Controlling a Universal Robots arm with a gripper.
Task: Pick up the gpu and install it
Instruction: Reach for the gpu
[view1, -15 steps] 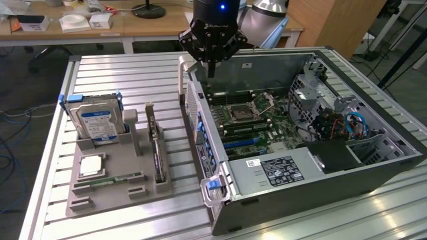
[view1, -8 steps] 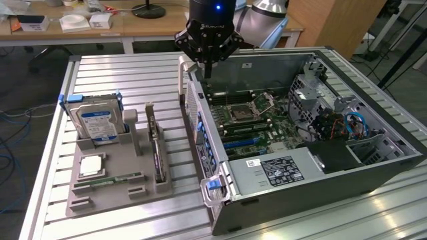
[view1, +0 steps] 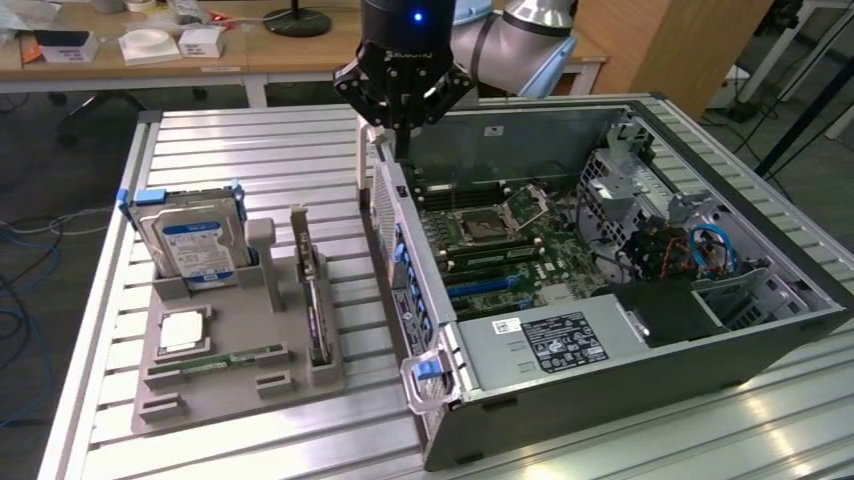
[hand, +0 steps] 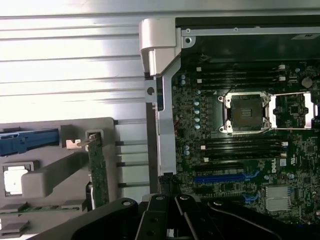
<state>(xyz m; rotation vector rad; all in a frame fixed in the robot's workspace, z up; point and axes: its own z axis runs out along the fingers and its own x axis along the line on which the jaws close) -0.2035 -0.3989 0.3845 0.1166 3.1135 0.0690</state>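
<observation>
Black pincer (view1: 396, 135) is seen shut, nothing held, above the side wall of an open dark metal PC case (view1: 641, 390). Thin flat gpu card (view1: 316, 310) w/ silver bracket is stood on edge in a grey plastic holder (view1: 214, 400), lower than pincer & well apart, outside case, near a blue-white-labelled hard drive (view1: 194, 245).

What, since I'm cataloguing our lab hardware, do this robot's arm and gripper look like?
The arm is rounded silver-grey tubing with a pale bluish joint cap. Its wrist section is a glossy black cylinder carrying a small lit blue light. The gripper is black, built of angular linked fingers joined by round pivot pins.
</observation>
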